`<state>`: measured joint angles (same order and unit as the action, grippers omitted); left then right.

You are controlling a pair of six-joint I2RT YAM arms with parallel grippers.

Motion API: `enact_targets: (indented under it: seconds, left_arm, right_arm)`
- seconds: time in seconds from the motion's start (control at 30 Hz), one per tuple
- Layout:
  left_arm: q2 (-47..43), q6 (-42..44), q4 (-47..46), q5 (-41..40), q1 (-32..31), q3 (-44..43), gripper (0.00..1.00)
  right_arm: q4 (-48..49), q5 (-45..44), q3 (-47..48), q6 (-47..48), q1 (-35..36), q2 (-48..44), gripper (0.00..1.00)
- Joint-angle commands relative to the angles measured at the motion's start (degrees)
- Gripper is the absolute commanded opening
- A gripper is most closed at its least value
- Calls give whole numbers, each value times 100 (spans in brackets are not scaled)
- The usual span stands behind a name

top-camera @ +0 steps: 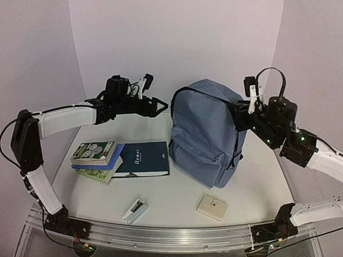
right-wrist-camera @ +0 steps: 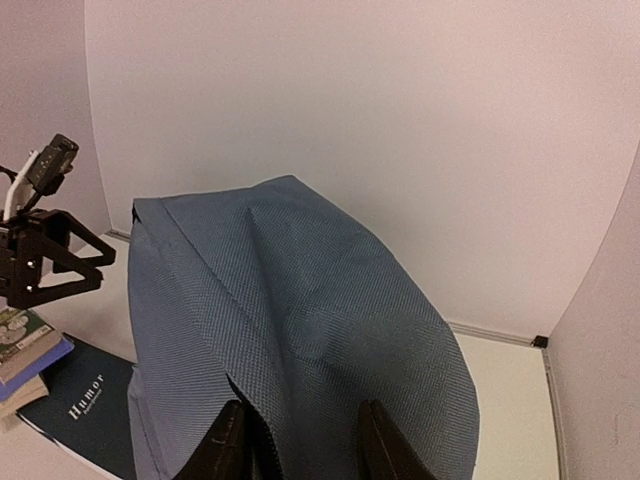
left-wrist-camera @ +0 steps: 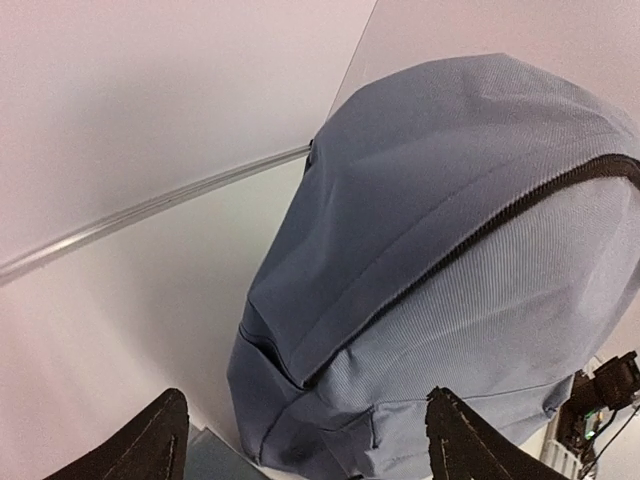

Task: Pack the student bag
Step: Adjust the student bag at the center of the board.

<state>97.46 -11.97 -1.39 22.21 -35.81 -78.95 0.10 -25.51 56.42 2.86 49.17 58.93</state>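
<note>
The bag (top-camera: 206, 131) stands on the worktop (top-camera: 177, 198). The right gripper (top-camera: 239, 115) pinches its top. The left gripper (top-camera: 159, 106) is spread wide beside it.

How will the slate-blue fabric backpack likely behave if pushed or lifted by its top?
The slate-blue fabric backpack is probably floppy, since its cloth creases and dents softly. Standing upright and tall, it may tip if pushed high. It looks slack, so likely light.

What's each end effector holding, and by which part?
Right end effector appears to pinch the student bag at its upper rear fabric; left end effector holds nothing.
</note>
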Motion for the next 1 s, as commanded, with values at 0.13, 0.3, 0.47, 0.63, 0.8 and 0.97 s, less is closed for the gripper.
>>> enact_targets:
  seconds: [0.13,0.3,0.47,0.63,0.8,0.97]
  left_arm:
    - [729,787,-154,176,13,-1008,73]
    - [1012,748,-224,594,10,-1275,68]
    - [1137,636,-358,880,14,-1314,53]
    - [1188,515,-449,1050,13,-1373,21]
    - [949,437,-626,782,13,-1061,5]
    - [689,332,-685,763,13,-820,0]
  right_arm:
    - [-348,165,-14,-919,-10,-489,38]
    - [-515,275,-60,-1068,-8,-549,38]
    - [-594,311,-70,-1139,-11,-537,37]
    - [-620,394,-70,-1191,-8,-480,34]
    - [-621,36,-50,-1317,-8,-331,27]
    - [-595,-727,54,-1513,-10,106,22]
